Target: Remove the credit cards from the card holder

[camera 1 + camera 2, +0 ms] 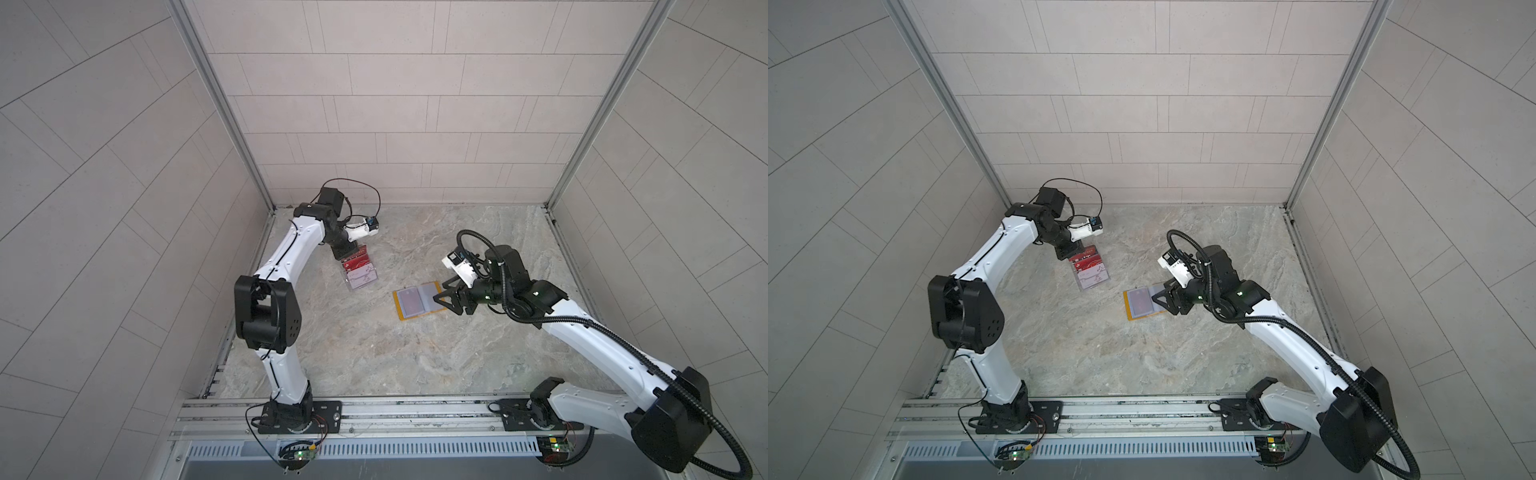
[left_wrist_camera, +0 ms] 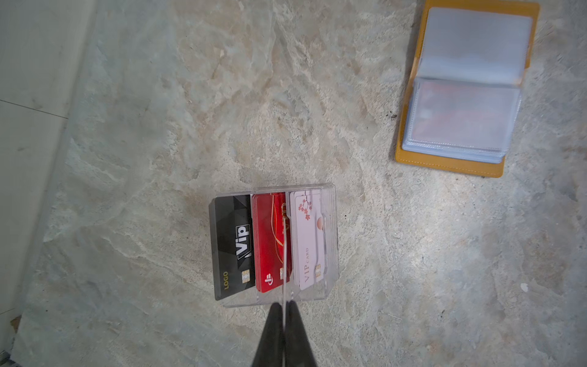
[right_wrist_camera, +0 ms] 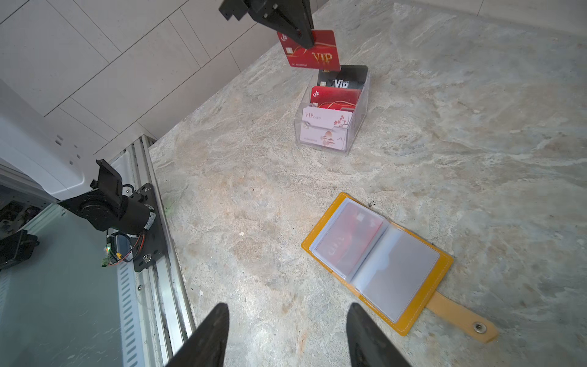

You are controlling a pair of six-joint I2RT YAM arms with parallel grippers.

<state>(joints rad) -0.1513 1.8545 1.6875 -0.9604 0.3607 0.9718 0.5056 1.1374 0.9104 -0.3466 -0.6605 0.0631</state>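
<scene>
While my left pincer [image 3: 306, 40] clamps a credit card [image 3: 319, 57], the clear box [image 3: 362, 108] below probably wants it released next.

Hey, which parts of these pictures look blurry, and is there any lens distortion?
Left wrist view: card holder soft, left fingers blurred. Right wrist view: right fingers out of focus, the held credit card sharp. Both top views: side wall tile lines run straight.
</scene>
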